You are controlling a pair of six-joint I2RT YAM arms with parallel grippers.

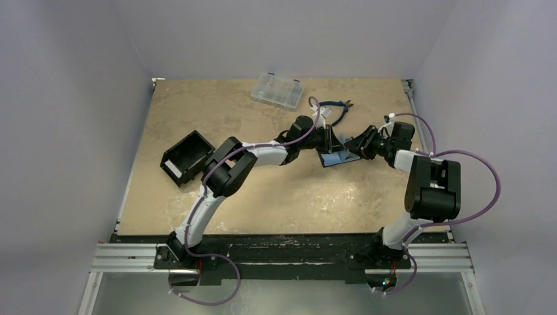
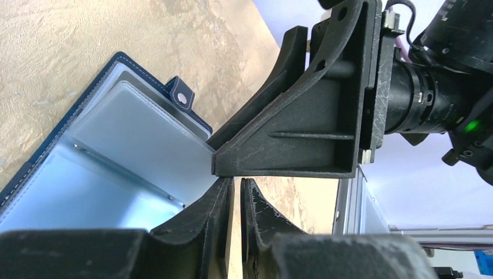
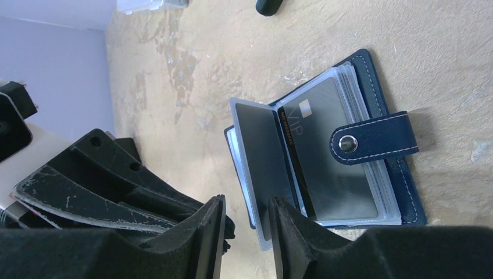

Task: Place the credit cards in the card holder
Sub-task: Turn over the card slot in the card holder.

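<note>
Card holder [image 1: 338,158]: navy wallet lying open and flat on the table [image 1: 263,203], with both arms reaching in over it.
Snap tab [image 3: 375,139]: folded across the holder's stacked sleeves, with its light stud [image 3: 347,143] facing up.
Raised sleeve [image 3: 256,157]: one clear leaf stands lifted from the stack on the holder's hinge side.
Credit card [image 3: 325,163]: I see a grey card marked VIP with a dark stripe. It looks seated in the holder's top sleeve.
Other cards: I find none loose around the holder. The pale strip in the black box is too small to identify.
Right gripper [image 3: 247,203]: at the holder's near edge, jaws apart. The lifted leaf's end lies in the gap against one finger, and I do not see it pinched.
Left gripper [image 2: 235,192]: at the same edge of the holder, jaws drawn almost together with only a slit between them. I see nothing clamped there.
Black box [image 1: 187,157]: well to the left of the holder.
Clear compartment case [image 1: 277,90]: beyond the holder, towards the far edge.
Blue-handled tool [image 1: 338,105]: just beyond the holder. It may be pliers.
Step in hand: by my reading, parting the sleeves to open a pocket.
Next move: I would have the right jaws close on the leaf and hold it up while the left steadies the holder. Then I need to locate the next card.
</note>
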